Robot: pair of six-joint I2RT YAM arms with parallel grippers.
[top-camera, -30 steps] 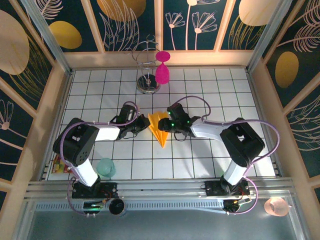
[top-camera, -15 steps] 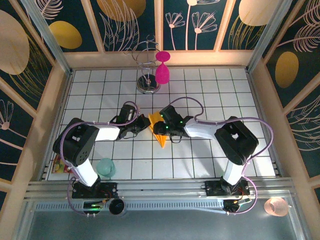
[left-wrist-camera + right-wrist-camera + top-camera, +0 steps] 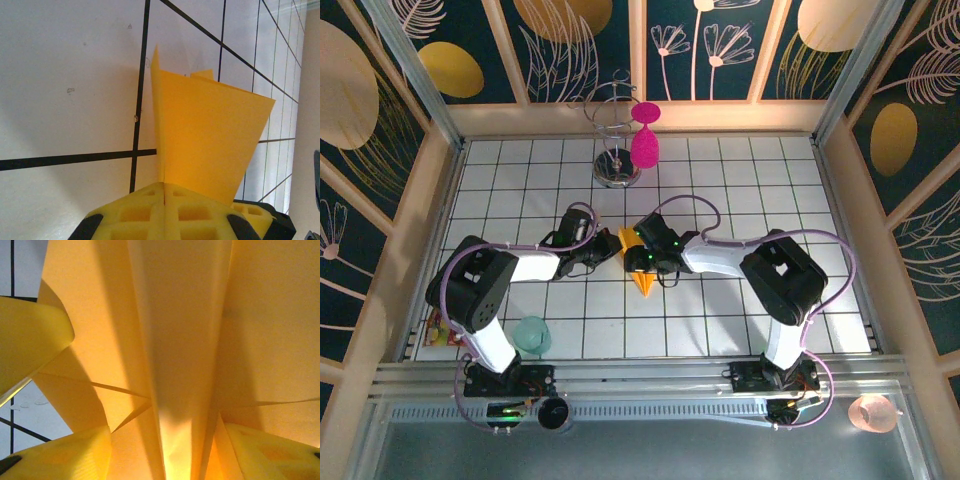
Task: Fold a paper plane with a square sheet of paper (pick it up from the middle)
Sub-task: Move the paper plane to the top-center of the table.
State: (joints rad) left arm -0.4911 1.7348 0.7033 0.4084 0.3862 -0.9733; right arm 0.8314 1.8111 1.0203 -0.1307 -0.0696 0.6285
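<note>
The paper plane (image 3: 640, 268) is a creased orange-yellow dart lying mid-table, its tip pointing toward the near edge. My left gripper (image 3: 611, 251) is at its left side. In the left wrist view the left gripper (image 3: 164, 187) has its yellow pads pressed together on the edge of the paper plane (image 3: 207, 135), which stands up from the tiles. My right gripper (image 3: 647, 262) hovers right over the plane. In the right wrist view the right gripper (image 3: 167, 442) has its fingers (image 3: 65, 455) apart on either side of the raised middle fold of the plane (image 3: 180, 340).
A magenta goblet (image 3: 645, 146) hangs on a wire rack (image 3: 616, 170) at the back. A teal cup (image 3: 532, 333) and a snack packet (image 3: 438, 329) sit near the left arm's base. Wooden walls (image 3: 418, 220) enclose the tiled table.
The right gripper has slid left onto the plane, covering most of it from above, and its jaws have spread wider. The left gripper has stayed shut on the paper.
</note>
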